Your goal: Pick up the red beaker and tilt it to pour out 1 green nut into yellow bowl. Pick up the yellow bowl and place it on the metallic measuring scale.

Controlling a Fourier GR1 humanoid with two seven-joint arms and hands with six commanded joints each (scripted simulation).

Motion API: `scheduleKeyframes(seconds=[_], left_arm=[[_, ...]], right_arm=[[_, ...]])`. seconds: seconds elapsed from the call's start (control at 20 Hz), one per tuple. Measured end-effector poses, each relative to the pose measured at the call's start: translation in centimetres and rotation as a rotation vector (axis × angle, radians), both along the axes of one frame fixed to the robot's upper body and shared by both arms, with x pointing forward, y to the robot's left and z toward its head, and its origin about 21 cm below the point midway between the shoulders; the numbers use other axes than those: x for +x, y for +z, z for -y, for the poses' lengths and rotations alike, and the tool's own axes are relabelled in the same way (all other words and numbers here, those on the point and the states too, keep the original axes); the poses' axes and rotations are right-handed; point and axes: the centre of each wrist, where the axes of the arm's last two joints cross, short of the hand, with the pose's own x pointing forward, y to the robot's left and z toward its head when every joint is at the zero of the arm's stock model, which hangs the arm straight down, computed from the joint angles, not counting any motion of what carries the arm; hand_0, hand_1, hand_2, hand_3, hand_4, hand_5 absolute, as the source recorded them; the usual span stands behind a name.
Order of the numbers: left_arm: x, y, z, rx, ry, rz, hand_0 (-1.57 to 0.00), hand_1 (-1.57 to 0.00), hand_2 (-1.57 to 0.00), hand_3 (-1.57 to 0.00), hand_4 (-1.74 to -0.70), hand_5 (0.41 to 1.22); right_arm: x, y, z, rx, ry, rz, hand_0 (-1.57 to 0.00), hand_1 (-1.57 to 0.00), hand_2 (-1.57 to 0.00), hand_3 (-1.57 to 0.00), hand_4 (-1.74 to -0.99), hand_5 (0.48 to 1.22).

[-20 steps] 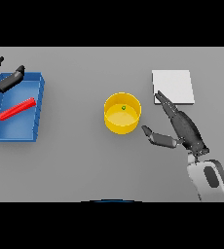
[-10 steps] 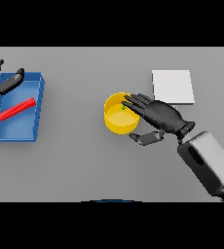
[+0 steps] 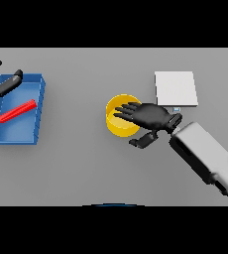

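A: Item, yellow bowl [image 3: 117,124]: where?

B: On the worktop [image 3: 86,168], left of the scale [image 3: 175,88]. My right hand [image 3: 150,116] spread over its rim, fingers [image 3: 127,111] wide, nothing held.

A: Risk?

B: One-sided grip could tip it, spilling the nut. Left hand [image 3: 2,84] idle, relaxed.

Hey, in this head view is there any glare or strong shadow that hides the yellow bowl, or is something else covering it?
Head view: lighting is flat and even, with no glare and no strong shadows on the grey table; the yellow bowl is partly covered only by the right hand spread over its rim, so its inside is partly hidden.
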Motion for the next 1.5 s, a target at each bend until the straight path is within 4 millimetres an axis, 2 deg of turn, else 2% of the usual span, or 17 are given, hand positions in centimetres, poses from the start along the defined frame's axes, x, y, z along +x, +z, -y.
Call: scheduleKeyframes(seconds=[0.15, 0.35, 0.4, 0.5, 0.6, 0.65, 0.7, 0.75, 0.8, 0.9, 0.95, 1.05, 1.1, 1.2, 1.35, 1.45, 1.5], left_arm=[[-0.1, 0.0, 0.1, 0.002, -0.001, -0.001, 0.00, 0.00, 0.00, 0.00, -0.80, 0.703], [-0.1, 0.1, -0.5, 0.005, -0.002, 0.000, 0.00, 0.00, 0.00, 0.00, -0.80, 0.704], [-0.3, -0.4, -0.4, 0.009, -0.005, 0.000, 0.00, 0.00, 0.00, 0.00, -0.79, 0.708], [-0.1, 0.0, -0.2, 0.018, 0.003, -0.007, 0.00, 0.00, 0.00, 0.00, -0.79, 0.713], [-0.1, 0.1, -0.2, 0.017, -0.004, -0.007, 0.00, 0.00, 0.00, 0.00, -0.79, 0.712], [0.0, 0.3, -0.3, 0.020, -0.003, 0.001, 0.00, 0.00, 0.00, 0.00, -0.79, 0.711], [-0.2, 0.3, -0.5, 0.021, -0.006, 0.003, 0.00, 0.00, 0.00, 0.00, -0.79, 0.710], [-0.1, 0.4, -0.3, 0.022, -0.011, 0.003, 0.00, 0.00, 0.00, 0.00, -0.79, 0.710], [0.0, 0.5, -0.3, 0.024, -0.010, 0.003, 0.00, 0.00, 0.00, 0.00, -0.79, 0.710], [-0.1, 0.0, -0.2, 0.015, -0.017, -0.002, 0.00, 0.00, 0.00, 0.00, -0.79, 0.707], [-0.1, 0.0, -0.4, 0.016, -0.014, -0.004, 0.00, 0.00, 0.00, 0.00, -0.79, 0.709], [-0.2, -0.1, -0.6, 0.025, -0.010, -0.010, 0.00, 0.00, 0.00, 0.00, -0.78, 0.711], [-0.3, -0.3, -0.4, 0.023, -0.016, -0.004, 0.00, 0.00, 0.00, 0.00, -0.78, 0.710], [0.1, -0.2, -0.1, 0.025, -0.012, -0.003, 0.00, 0.00, 0.00, 0.00, -0.78, 0.712], [0.2, 0.3, 0.0, 0.012, -0.022, 0.008, 0.00, 0.00, 0.00, 0.00, -0.78, 0.703], [0.0, 0.1, -0.1, 0.018, -0.017, 0.002, 0.00, 0.00, 0.00, 0.00, -0.77, 0.706], [0.0, 0.0, -0.1, 0.023, -0.020, 0.002, 0.00, 0.00, 0.00, 0.00, -0.77, 0.706]], right_arm=[[0.6, -0.2, -1.5, -0.072, 0.018, -0.017, 0.00, 0.00, 0.00, 0.00, -1.174, 0.674], [1.8, -0.6, -2.3, -0.131, 0.008, -0.037, 0.00, 0.00, 0.00, -0.01, -1.186, 0.684], [1.7, -0.9, -2.1, -0.137, 0.023, -0.050, 0.00, 0.00, 0.00, -0.01, -1.188, 0.693], [1.7, -1.0, -2.0, -0.144, 0.013, -0.061, 0.00, 0.00, -0.01, -0.04, -1.209, 0.732], [1.8, -1.3, -2.5, -0.154, -0.003, -0.062, -0.05, -0.06, -0.09, -0.13, -1.261, 0.809], [1.7, -1.4, -2.5, -0.149, 0.015, -0.061, -0.19, -0.18, -0.19, -0.21, -1.309, 0.891], [1.7, -1.4, -2.7, -0.144, 0.024, -0.058, -0.45, -0.41, -0.35, -0.32, -1.363, 0.957], [1.8, -1.4, -2.4, -0.138, 0.034, -0.054, -0.68, -0.64, -0.59, -0.57, -1.435, 1.010], [1.9, -1.4, -2.4, -0.139, 0.033, -0.056, -0.86, -0.83, -0.79, -0.68, -1.492, 1.052], [1.9, -1.0, -2.6, -0.135, 0.039, -0.064, -1.11, -1.09, -1.07, -0.88, -1.578, 1.113], [1.8, -1.0, -2.5, -0.134, 0.046, -0.062, -1.21, -1.19, -1.13, -0.97, -1.611, 1.135], [1.9, -0.9, -2.0, -0.127, 0.057, -0.083, -1.34, -1.33, -1.25, -1.07, -1.658, 1.166], [1.9, -0.8, -2.4, -0.139, 0.045, -0.083, -1.38, -1.38, -1.29, -1.11, -1.674, 1.177], [2.1, -0.3, -2.0, -0.156, 0.031, -0.092, -1.45, -1.45, -1.33, -1.17, -1.698, 1.193], [2.1, 0.3, -2.1, -0.139, 0.043, -0.089, -1.51, -1.51, -1.39, -1.20, -1.719, 1.207], [2.1, 1.4, -2.5, -0.131, 0.032, -0.076, -1.53, -1.53, -1.44, -1.17, -1.727, 1.212], [2.2, 2.0, -2.0, -0.127, 0.035, -0.079, -1.54, -1.54, -1.45, -1.17, -1.730, 1.214]])
